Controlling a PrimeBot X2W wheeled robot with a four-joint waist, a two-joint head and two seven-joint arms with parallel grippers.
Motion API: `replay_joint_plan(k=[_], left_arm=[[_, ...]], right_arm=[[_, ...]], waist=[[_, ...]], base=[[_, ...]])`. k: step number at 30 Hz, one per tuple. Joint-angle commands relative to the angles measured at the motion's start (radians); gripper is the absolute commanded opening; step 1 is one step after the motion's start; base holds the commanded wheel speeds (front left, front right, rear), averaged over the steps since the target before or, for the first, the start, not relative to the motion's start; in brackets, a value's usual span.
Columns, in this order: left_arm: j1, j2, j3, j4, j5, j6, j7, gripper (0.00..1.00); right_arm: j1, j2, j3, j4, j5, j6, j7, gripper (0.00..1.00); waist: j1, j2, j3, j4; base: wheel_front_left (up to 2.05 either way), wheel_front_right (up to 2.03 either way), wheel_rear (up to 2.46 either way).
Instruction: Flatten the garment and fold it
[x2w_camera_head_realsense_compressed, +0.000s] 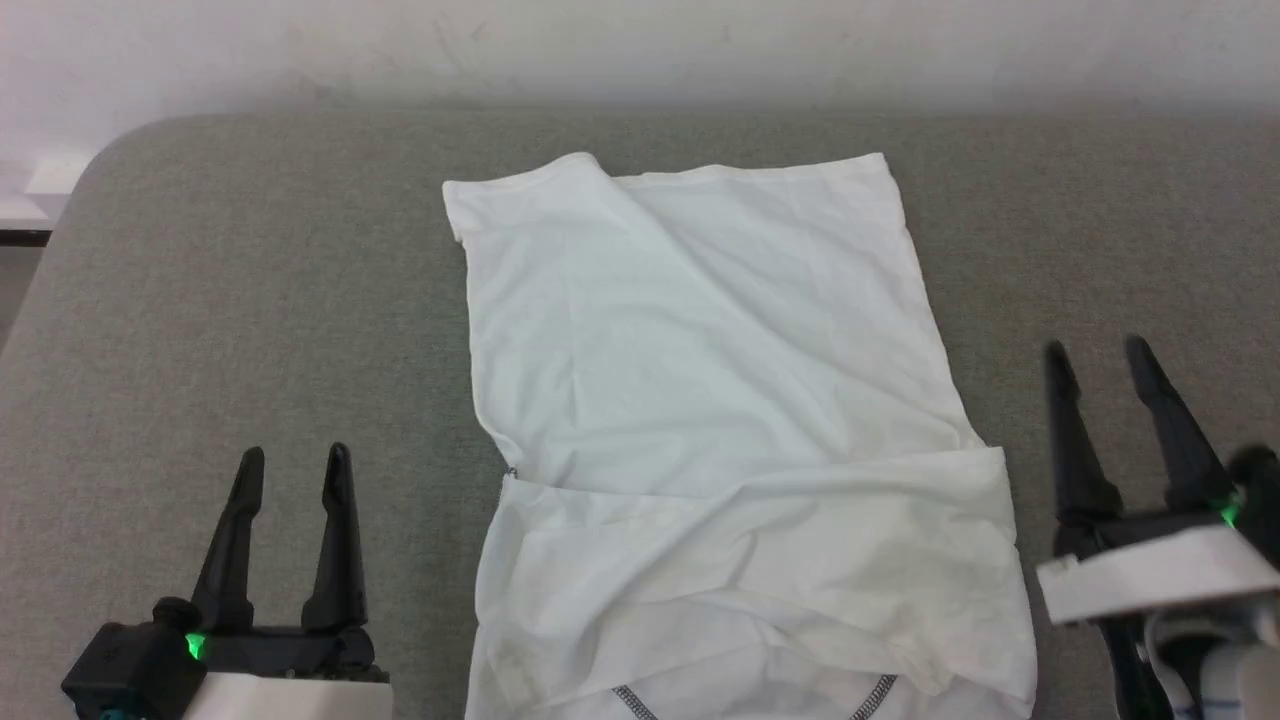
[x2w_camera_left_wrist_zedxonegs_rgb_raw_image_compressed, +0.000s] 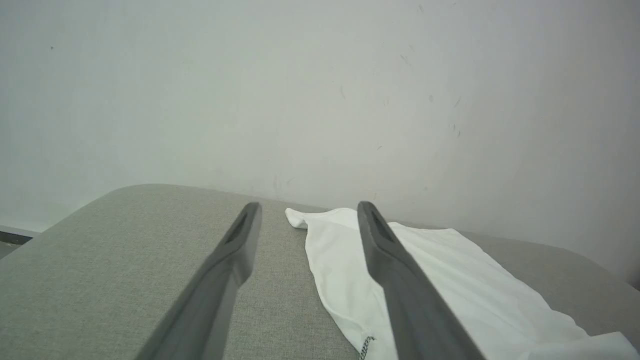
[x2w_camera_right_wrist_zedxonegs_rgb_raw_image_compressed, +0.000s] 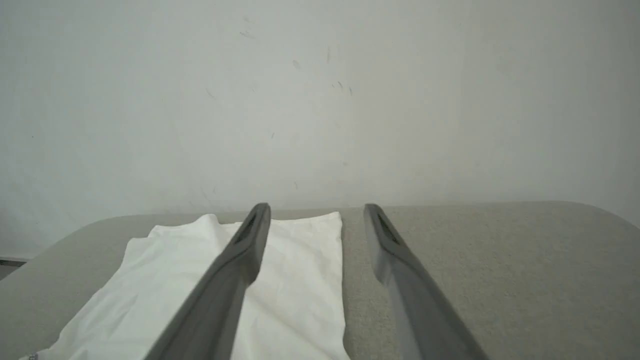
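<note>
Garment (x2w_camera_head_realsense_compressed: 720, 400) lies in the middle of the grey fabric surface (x2w_camera_head_realsense_compressed: 250, 300), white, folded to a long rectangle running from the robot's near edge toward the wall (x2w_camera_head_realsense_compressed: 640, 40). Far L corner is turned over w/ a diagonal crease. A rumpled band of cloth lies across the near part, and grey zigzag stitching (x2w_camera_head_realsense_compressed: 632, 702) shows at the bottom of head view. L gripper (x2w_camera_head_realsense_compressed: 295, 455) sits left of the cloth, apart from it, fingers spread, nothing between them. R gripper (x2w_camera_head_realsense_compressed: 1097, 350) is near the cloth's right edge, not touching, fingers also spread & empty. Both point toward the wall
</note>
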Motion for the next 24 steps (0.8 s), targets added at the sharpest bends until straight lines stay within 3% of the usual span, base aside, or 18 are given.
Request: replay_joint_plan(k=[1, 8, 15, 19, 24], left_arm=[[-0.005, 0.001, 0.005, -0.008, 0.013, -0.006, -0.005, 1.00], [0.020, -0.018, 0.008, -0.025, 0.063, -0.012, -0.005, 1.00], [0.005, -0.021, 0.005, -0.001, 0.077, -0.015, -0.005, 1.00], [-0.069, 0.031, -0.006, 0.016, 0.060, -0.016, -0.005, 1.00], [-0.247, 0.170, -0.058, 0.019, 0.005, -0.017, 0.089, 1.00]], right_arm=[[0.024, 0.002, -0.010, -0.006, -0.010, -0.001, -0.016, 1.00], [0.120, 0.002, -0.056, 0.038, -0.021, -0.001, -0.130, 1.00], [0.113, 0.002, -0.045, 0.054, -0.003, -0.001, -0.157, 1.00], [0.097, 0.002, -0.050, 0.028, -0.006, -0.001, -0.155, 1.00], [0.064, 0.002, -0.047, -0.028, -0.008, -0.001, -0.142, 1.00]], waist=[[0.0000, 0.0000, 0.002, -0.007], [0.0000, 0.0000, -0.006, -0.026], [0.0000, 0.0000, -0.013, -0.032], [0.0000, 0.0000, 0.018, -0.028], [0.0000, 0.0000, 0.102, -0.026]], base=[[0.00, 0.00, 0.00], [0.00, 0.00, 0.00], [0.00, 0.00, 0.00], [0.00, 0.00, 0.00], [0.00, 0.00, 0.00]])
